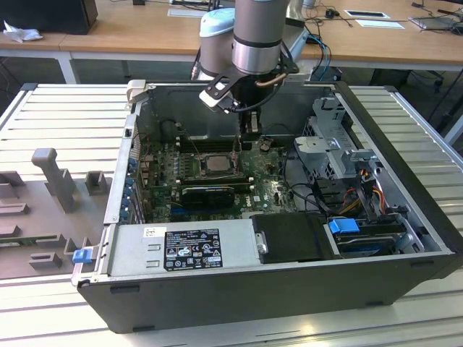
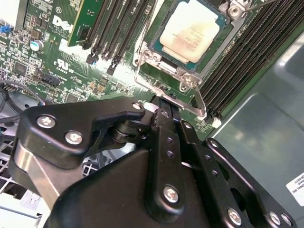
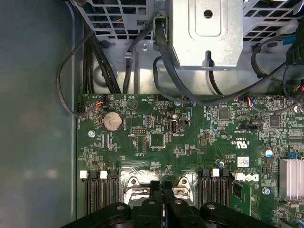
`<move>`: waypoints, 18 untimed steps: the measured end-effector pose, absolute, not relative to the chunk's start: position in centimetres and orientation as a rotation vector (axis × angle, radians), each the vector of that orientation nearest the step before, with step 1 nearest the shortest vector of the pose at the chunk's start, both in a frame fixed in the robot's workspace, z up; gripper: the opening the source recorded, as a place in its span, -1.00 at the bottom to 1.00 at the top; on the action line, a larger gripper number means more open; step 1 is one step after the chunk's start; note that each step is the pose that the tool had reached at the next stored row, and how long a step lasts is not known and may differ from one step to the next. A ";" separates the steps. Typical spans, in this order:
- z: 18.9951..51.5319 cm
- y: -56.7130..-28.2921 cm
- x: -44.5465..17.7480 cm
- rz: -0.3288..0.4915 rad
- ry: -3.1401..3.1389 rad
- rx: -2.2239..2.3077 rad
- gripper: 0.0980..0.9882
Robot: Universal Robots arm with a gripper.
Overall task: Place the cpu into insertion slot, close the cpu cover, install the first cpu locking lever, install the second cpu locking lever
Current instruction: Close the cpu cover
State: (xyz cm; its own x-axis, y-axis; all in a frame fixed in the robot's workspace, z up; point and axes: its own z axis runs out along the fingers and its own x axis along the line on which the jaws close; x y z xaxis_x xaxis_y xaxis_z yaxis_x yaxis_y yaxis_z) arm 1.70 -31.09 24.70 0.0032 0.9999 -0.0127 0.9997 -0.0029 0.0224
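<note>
Second wrist view puts the claw closest: its two black fingers are pressed together, tips down at the near edge of the insertion slot. A thin metal lever runs along that edge just beside the tips. Just past it the cpu lies flat in the slot, pale face up. The cpu cover frames it in silvery metal; I cannot tell whether that cover is fully down. Black memory slots flank the slot on both sides.

In the first wrist view the claw likewise shows its fingers together above shiny metal. Farther out on the green board sits a round coin battery. Beyond the board's edge is a grey metal cage with black cables.

In the exterior view the arm reaches down into an open computer case lying on a slatted metal bench. A grey power supply is nearest, and a long black card comes next. Beyond that is the slot with the cpu, and the claw is just to the exterior view's right of it. Wooden desks stand farthest back.
</note>
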 end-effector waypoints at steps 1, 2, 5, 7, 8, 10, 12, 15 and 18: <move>24.7 -31.1 1.6 0.011 2.200 2.207 -0.89; 24.7 -31.1 1.4 0.011 2.200 2.207 -0.89; 24.7 -31.1 1.1 0.011 2.200 2.207 -0.89; 24.7 -31.1 0.8 0.011 2.200 2.207 -0.89; 24.7 -31.1 0.8 0.011 2.200 2.207 -0.89; 24.7 -31.1 0.6 0.011 2.200 2.207 -0.89; 24.7 -31.1 0.3 0.011 2.200 2.207 -0.89; 23.6 -31.1 -0.3 0.011 2.200 2.207 -0.89; 23.3 -31.1 -1.2 0.011 2.200 2.207 -0.89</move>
